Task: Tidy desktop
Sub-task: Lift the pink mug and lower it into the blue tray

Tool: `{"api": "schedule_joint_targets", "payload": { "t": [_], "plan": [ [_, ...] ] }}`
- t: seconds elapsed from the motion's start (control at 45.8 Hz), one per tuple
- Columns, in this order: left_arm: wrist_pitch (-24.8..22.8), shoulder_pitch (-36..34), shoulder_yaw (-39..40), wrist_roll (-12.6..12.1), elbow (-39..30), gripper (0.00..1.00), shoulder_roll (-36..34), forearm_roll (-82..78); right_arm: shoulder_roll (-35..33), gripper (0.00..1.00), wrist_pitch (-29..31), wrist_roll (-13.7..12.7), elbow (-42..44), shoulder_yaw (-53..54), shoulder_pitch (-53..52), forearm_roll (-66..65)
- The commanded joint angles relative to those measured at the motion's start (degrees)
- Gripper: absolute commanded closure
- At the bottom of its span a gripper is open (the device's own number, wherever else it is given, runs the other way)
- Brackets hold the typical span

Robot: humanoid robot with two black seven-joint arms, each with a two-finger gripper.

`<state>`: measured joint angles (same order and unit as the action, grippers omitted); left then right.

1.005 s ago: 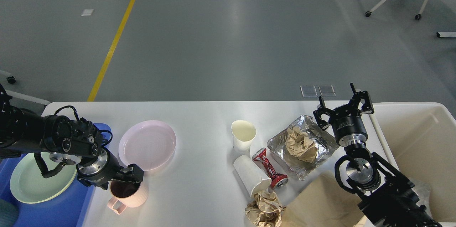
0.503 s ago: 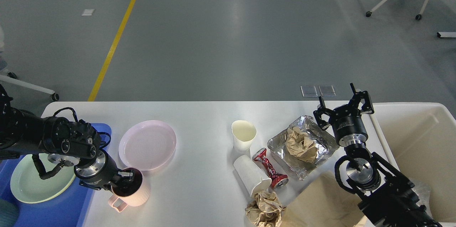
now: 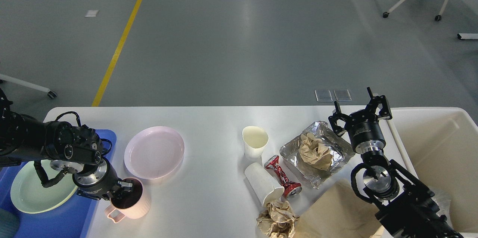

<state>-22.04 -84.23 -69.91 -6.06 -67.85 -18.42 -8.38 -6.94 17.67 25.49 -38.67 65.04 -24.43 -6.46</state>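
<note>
Trash and dishes lie spread over the white desktop (image 3: 209, 118), which fills the lower part of the head view between a blue tray (image 3: 56, 223) holding a green plate (image 3: 33, 189) at the left and a cream bin (image 3: 440, 148) at the right. Left gripper (image 3: 123, 188) grasps the rim of a pink mug (image 3: 129, 204) just below a pink plate (image 3: 154, 152); further right are an upright paper cup (image 3: 255, 141), a tipped cup (image 3: 263, 183), a crushed red can (image 3: 282, 176), crumpled brown paper (image 3: 277, 222) and a foil tray (image 3: 317, 154). Right gripper (image 3: 360, 113) hovers with its fingers spread, holding nothing
</note>
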Motion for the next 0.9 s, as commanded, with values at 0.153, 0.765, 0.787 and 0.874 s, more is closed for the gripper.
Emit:
{"api": "schedule_joint_targets", "payload": {
  "t": [0.153, 0.765, 0.787, 0.874],
  "plan": [
    [-0.37, -1.19, 0.30, -0.09, -0.35, 1.00, -0.04, 0.29, 0.00, 0.00, 0.00, 0.00, 0.00, 0.00, 0.00, -0.04],
    [-17.77, -38.35, -7.78, -0.27, -17.39, 1.00, 0.05, 6.35, 0.00, 0.00, 0.00, 0.00, 0.17, 0.00, 0.00, -0.04],
    [-17.94, -40.20, -8.30, -0.27, -18.62, 1.00, 0.05, 6.79, 0.00, 0.00, 0.00, 0.00, 0.17, 0.00, 0.00, -0.04],
    [-19.35, -47.41, -10.15, 0.08, -23.19, 1.00, -0.13, 8.29, 0.00, 0.00, 0.00, 0.00, 0.17, 0.00, 0.00, -0.04]
  ]
}}
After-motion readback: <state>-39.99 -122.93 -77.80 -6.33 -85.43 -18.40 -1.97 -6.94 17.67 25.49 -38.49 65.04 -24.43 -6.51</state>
